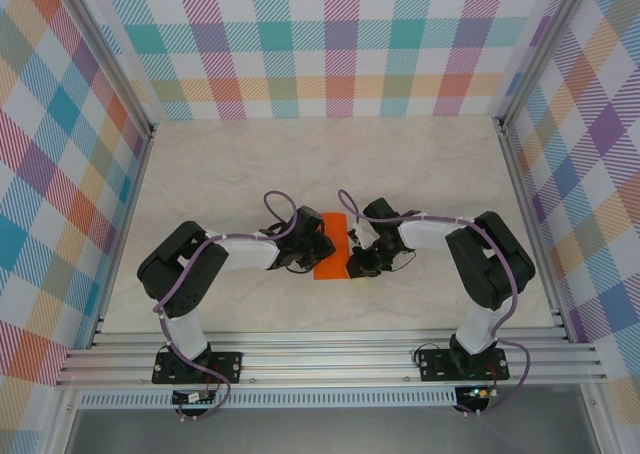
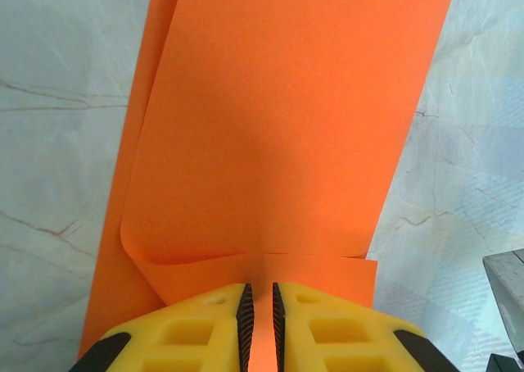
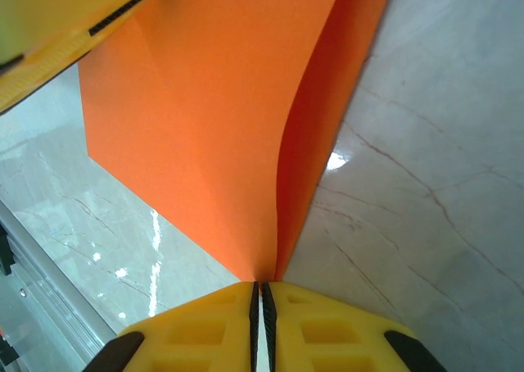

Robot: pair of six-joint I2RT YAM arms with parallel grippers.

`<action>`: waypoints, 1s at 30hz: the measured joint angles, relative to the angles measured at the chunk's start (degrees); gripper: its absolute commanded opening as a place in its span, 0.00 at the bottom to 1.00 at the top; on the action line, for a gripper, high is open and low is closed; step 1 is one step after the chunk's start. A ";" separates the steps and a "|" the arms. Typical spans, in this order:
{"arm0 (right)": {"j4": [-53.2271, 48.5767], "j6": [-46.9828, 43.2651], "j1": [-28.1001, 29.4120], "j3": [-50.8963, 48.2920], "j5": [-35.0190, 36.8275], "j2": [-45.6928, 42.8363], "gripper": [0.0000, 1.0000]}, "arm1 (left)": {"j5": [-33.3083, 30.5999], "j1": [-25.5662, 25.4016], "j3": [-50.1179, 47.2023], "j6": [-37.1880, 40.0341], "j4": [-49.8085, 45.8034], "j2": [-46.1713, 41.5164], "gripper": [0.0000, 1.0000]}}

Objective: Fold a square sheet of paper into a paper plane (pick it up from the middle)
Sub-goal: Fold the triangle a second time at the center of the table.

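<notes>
The square sheet of paper [image 1: 331,246] is bright orange and folded over on itself, and it lies between my two grippers on the table's middle. My left gripper [image 1: 309,254] holds the sheet's left side. In the left wrist view the paper [image 2: 278,126] stretches away from the left gripper [image 2: 260,292], a flap's edge crosses just ahead of the fingertips, and orange fills the narrow slit between the pads. My right gripper [image 3: 260,287] is slightly open at the paper [image 3: 205,118], whose two layers run together just ahead of the jaws. The right gripper [image 1: 357,260] stands at the sheet's right side.
The pale marbled table [image 1: 300,164] lies under the paper. Plaid walls [image 1: 330,44] close the back and both sides. Aluminium rails [image 1: 330,359] run along the near edge by the arm bases. A yellow finger of the left gripper [image 3: 70,32] shows over the paper's far end.
</notes>
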 measured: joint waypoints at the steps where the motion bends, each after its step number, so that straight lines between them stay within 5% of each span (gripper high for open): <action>1: -0.42 0.09 0.00 -0.02 0.28 -0.26 0.14 | 0.02 0.00 0.00 0.00 0.00 0.00 0.18; 9: -4.13 3.08 0.00 1.38 0.31 -4.55 0.15 | 0.04 0.00 0.04 0.02 -0.02 0.00 0.18; 19: -0.07 6.16 1.03 6.12 -2.45 2.34 0.19 | 0.22 0.00 0.11 0.04 -0.07 0.00 0.18; 30: 0.87 6.21 0.94 5.05 -1.03 4.90 0.11 | 0.44 0.00 0.13 0.66 0.24 -0.13 0.25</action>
